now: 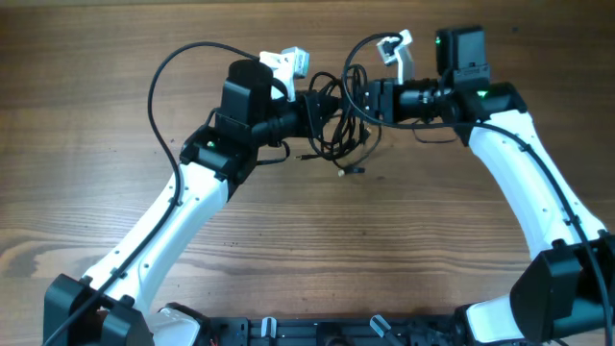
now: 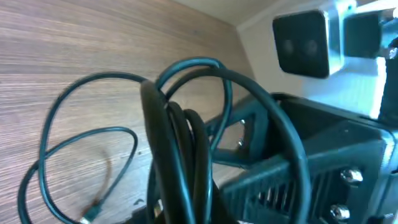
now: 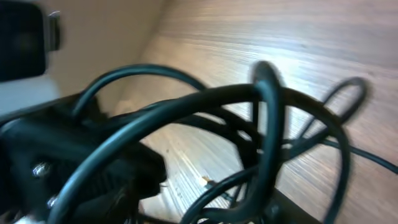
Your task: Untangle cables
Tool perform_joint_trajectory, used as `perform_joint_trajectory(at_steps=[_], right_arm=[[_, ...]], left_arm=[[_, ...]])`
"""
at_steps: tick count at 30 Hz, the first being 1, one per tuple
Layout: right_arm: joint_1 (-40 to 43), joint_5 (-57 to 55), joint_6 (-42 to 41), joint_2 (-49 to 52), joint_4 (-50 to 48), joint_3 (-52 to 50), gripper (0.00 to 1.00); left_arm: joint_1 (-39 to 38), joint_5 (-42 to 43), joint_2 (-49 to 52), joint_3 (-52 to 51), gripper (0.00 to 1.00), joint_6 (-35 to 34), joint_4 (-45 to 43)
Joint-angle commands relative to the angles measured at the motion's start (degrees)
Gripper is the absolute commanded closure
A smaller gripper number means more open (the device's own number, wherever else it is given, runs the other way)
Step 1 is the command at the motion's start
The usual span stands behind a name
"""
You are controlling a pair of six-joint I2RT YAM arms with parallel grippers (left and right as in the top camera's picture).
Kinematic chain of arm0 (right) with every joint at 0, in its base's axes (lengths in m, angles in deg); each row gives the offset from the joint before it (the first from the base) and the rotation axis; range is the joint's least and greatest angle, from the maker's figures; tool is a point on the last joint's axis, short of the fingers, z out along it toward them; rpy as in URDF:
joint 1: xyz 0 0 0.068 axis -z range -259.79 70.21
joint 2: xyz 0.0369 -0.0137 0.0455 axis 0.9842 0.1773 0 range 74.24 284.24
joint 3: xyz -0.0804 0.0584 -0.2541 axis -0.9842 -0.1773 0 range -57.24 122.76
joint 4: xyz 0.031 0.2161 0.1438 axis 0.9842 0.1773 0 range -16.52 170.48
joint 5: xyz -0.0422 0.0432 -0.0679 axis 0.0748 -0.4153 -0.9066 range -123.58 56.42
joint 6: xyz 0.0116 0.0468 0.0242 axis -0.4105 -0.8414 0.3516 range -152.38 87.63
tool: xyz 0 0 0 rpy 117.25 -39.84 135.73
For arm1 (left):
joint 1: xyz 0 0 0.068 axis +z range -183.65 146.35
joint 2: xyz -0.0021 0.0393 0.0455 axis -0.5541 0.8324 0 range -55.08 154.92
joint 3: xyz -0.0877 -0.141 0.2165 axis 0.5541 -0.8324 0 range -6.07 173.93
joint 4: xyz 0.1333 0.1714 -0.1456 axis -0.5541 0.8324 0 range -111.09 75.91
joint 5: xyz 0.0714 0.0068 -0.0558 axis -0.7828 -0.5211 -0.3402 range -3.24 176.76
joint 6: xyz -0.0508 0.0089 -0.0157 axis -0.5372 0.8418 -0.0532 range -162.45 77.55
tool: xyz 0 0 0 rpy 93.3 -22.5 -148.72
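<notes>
Left gripper point(image 1: 312, 104) is found clamped fully closed, with strands of the cables point(image 1: 336, 130) pinched in it. In the left wrist view several cords are seen rising together from the jaws. Right gripper point(image 1: 361, 96) is pushed into the same bundle from the opposite side. It stands about half open, but whether anything is held cannot be told, since its wrist view is blurred and crowded with loops. Counted: two grippers, two white arms point(image 1: 183, 211), one tangled bundle. The cords within it cannot be told apart for counting. Two loose plug ends point(image 1: 351, 171) are noted hanging from the near side of the bundle above the tabletop point(image 1: 96, 192). The bundle is located toward the far edge of the tabletop, about midway between the left and right edges, between the two grippers. Bare wood is left open on the near side between the arms and out toward both side edges. Mostly bare wood is seen behind the bundle in both wrist views.
</notes>
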Motion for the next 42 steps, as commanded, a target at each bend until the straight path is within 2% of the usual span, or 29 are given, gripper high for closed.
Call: perform_joint_trajectory(at_steps=[1, 4, 5, 6, 7, 8, 10, 12, 17, 21, 23, 24, 26, 28, 30, 31, 32, 36, 39, 41, 42], right_arm=[[-2.7, -14.5, -11.4, 0.8, 0.1, 0.1, 0.65], [-3.7, -22.6, -16.7, 0.8, 1.1, 0.1, 0.75], [-3.4, -24.5, -16.6, 0.8, 1.3, 0.1, 0.89], [-2.6, -27.0, -17.6, 0.8, 1.7, 0.1, 0.96], [-0.9, -28.5, -18.2, 0.8, 2.3, 0.1, 0.96], [2.9, -28.6, -18.1, 0.7, 3.3, 0.1, 0.96], [9.6, -28.6, -16.2, 0.6, 6.5, 0.2, 0.96], [15.9, -31.8, -14.8, 0.6, 9.9, 0.2, 0.96], [27.3, -38.1, -13.4, 0.6, 13.7, 0.2, 0.96], [28.4, -38.3, -11.1, 0.6, 15.9, 0.2, 0.96], [28.4, -43.4, -12.4, 0.6, 18.7, 0.2, 0.96], [28.4, -48.4, -13.9, 0.6, 19.9, 0.2, 0.96], [28.4, -52.0, -14.8, 0.6, 21.1, 0.2, 0.96], [28.2, -42.3, -6.8, 0.6, 20.7, 0.2, 0.96], [27.0, -25.3, 6.0, 0.6, 20.9, 0.2, 0.96], [25.9, -14.7, 13.9, 0.6, 21.7, 0.2, 0.96], [24.9, -11.8, 15.1, 0.6, 22.1, 0.2, 0.95], [18.7, -6.2, 15.1, -1.6, 22.0, 1.4, 0.61], [10.5, -4.9, 15.1, -7.1, 20.0, 3.2, 0.49], [5.3, -4.8, 12.6, -10.5, 15.7, 3.3, 0.40], [0.0, -6.4, 8.9, -12.2, 11.4, 3.3, 0.37]], left_arm=[[0.4, 4.3, -0.7, 0.5, 0.96, -2.1, -1.4], [0.4, 4.3, -0.7, 0.5, 0.96, -3.6, -1.7], [0.4, 4.3, -0.7, 0.5, 0.96, -3.5, -1.5], [0.4, 3.8, -0.7, 0.5, 0.96, -3.5, -1.2], [0.4, 1.0, -0.7, 0.5, 0.96, -3.5, 0.2], [0.9, -8.4, -0.7, 0.5, 0.96, -3.5, 5.4], [2.6, -22.0, -0.7, 0.5, 0.96, -3.5, 13.4], [5.2, -31.1, -0.7, 0.5, 0.96, -3.3, 18.8], [10.5, -32.5, -0.9, 0.5, 0.96, 5.4, 21.3], [11.5, -32.6, -2.6, 0.5, 0.96, 11.5, 20.8], [12.8, -40.0, -4.7, 0.5, 0.96, 11.8, 20.9], [14.1, -46.7, -6.6, 0.5, 0.96, 11.8, 20.8], [15.7, -52.4, -8.8, 0.5, 0.96, 11.9, 20.6], [16.2, -49.8, -10.1, 0.5, 0.96, 13.3, 20.4], [16.2, -37.7, -10.8, 0.5, 0.96, 16.6, 20.4], [16.2, -27.0, -10.8, 0.5, 0.96, 18.4, 19.9], [16.2, -16.6, -10.8, 0.5, 0.96, 20.2, 19.3], [16.2, 4.4, -10.8, 0.5, 0.96, 20.8, 16.3], [16.2, 11.9, -10.8, 0.5, 0.96, 20.7, 14.3], [16.2, 11.8, -10.6, 0.5, 0.96, 20.5, 14.3], [16.2, 11.8, -10.5, 0.5, 0.96, 20.5, 14.3]])
